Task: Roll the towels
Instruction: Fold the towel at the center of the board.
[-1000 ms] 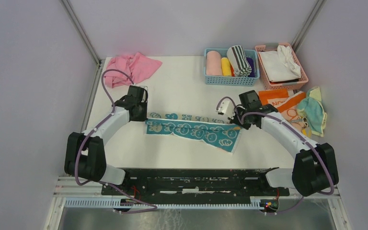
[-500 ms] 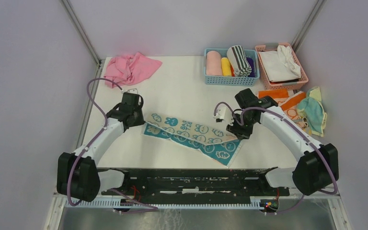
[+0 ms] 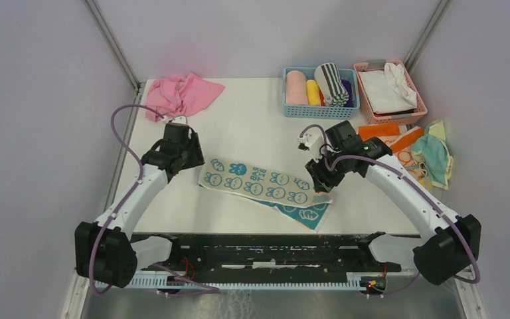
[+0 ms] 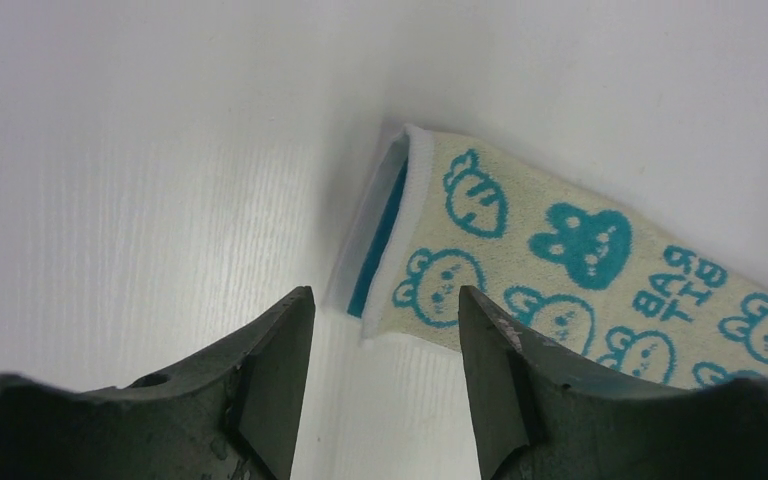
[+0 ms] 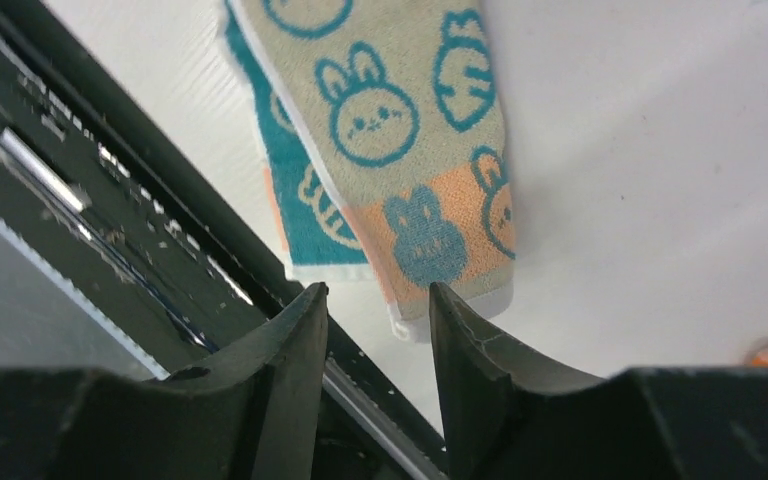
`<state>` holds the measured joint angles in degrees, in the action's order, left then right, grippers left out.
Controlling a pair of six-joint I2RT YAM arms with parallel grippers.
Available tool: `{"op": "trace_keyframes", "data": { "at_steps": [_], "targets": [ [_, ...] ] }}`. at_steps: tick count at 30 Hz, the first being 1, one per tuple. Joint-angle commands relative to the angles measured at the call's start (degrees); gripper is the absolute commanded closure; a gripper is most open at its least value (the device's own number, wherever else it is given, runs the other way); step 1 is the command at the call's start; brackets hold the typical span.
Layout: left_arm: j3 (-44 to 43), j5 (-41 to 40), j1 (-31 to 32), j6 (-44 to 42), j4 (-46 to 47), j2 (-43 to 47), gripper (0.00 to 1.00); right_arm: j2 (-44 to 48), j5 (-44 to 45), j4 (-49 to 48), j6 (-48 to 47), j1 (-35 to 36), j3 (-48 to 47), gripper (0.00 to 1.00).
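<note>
Pale terry with teal rabbits: the bunny towel (image 3: pixel 265 186) lies folded into a long strip on the table (image 3: pixel 252 126), in front of the blue basket (image 3: pixel 319 111) on the side toward the arms, slanting away from it. The left gripper (image 4: pixel 385 300) hovers just off the strip's end farther from the basket, jaws apart with nothing between them. The right gripper (image 5: pixel 375 290) hangs over the end closer to the basket, also parted and empty.

The main risk I see is the fold itself. The two layers do not line up, and a teal band of the lower layer sticks out along the edge facing away from the basket. A roll begun on such a strip would likely come out cone-shaped or loose. A shallow pinch might also catch only the upper layer, so the lower one drags behind and the fold opens. The end below the right gripper sits close to the table's edge opposite the basket, beside the black rail, so a careless push could slide it over.
</note>
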<state>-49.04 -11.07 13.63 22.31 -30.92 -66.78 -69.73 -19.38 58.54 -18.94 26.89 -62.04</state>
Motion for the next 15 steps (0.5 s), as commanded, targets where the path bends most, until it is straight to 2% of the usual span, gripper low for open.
{"op": "trace_keyframes", "data": {
  "at_steps": [1,4,7,11,15],
  "targets": [
    [-4.40,6.43,0.66,1.15,1.94,-3.35,0.37,-1.95,8.87,-5.81,22.90,0.04,0.51,0.51],
    [-4.57,7.72,2.53,1.68,3.25,-7.21,0.37,-0.92,13.05,-10.21,33.47,0.06,6.04,0.51],
    [-5.41,8.89,4.17,2.25,4.24,-11.30,0.37,-0.04,16.49,-15.31,39.98,0.05,10.45,0.50],
    [-5.35,7.56,4.32,3.13,6.17,-16.50,0.39,-3.22,19.88,-23.25,44.28,0.05,15.43,0.49],
    [-3.74,6.89,3.03,5.13,9.20,-20.19,0.41,-11.21,21.42,-30.12,45.27,-0.09,16.33,0.49]
  ]
}}
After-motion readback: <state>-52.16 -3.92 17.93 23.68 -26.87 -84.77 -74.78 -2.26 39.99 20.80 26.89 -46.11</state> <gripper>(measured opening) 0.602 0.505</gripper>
